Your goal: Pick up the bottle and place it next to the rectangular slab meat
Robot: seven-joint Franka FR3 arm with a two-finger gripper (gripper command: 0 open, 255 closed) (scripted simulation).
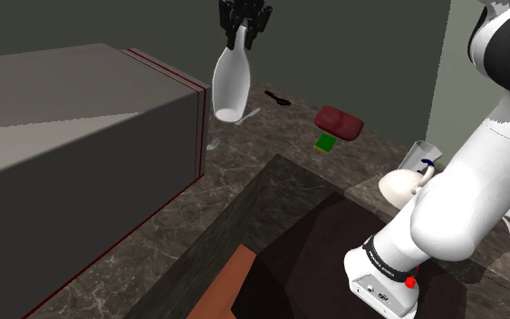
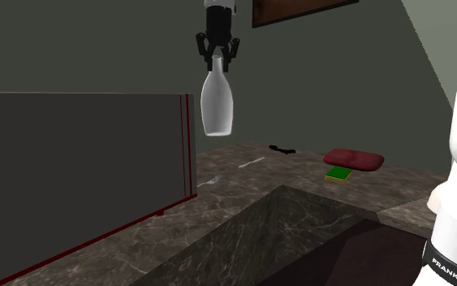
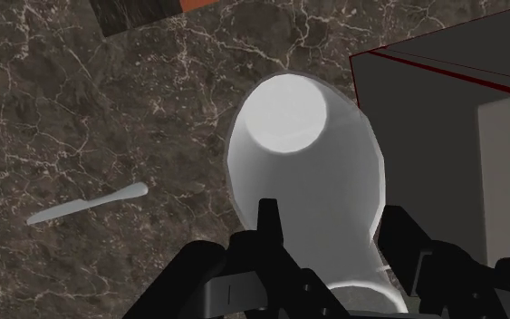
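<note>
Right, I have the bottle (image 1: 230, 86) up in the air, upper middle of the shoulder view, base down and leaning slightly, well above the counter (image 1: 244, 163). It is plain white. The gripper (image 1: 244, 38) comes down from the top edge with its jaws closed on the bottle's neck. In the wrist view I see the black fingers (image 3: 269, 237) clasping the narrow end on both sides, with the round base facing away toward the dark marble.

In the second exterior view the bottle hangs at top centre, just right of the red-edged corner of a big grey box (image 2: 72, 162).

The meat (image 1: 339, 121), a dark red slab, lies on the counter right of centre in the shoulder view, well apart from the bottle. A green sponge (image 1: 325, 142) sits just beside it on the near side.

A black spoon (image 1: 276, 97) lies on the counter between bottle and meat in that frame. A pale knife (image 1: 251, 114) lies below the bottle's base, and a fork (image 1: 214, 143) lies near the box's corner. The sink (image 1: 244, 236) opens at lower centre.
</note>
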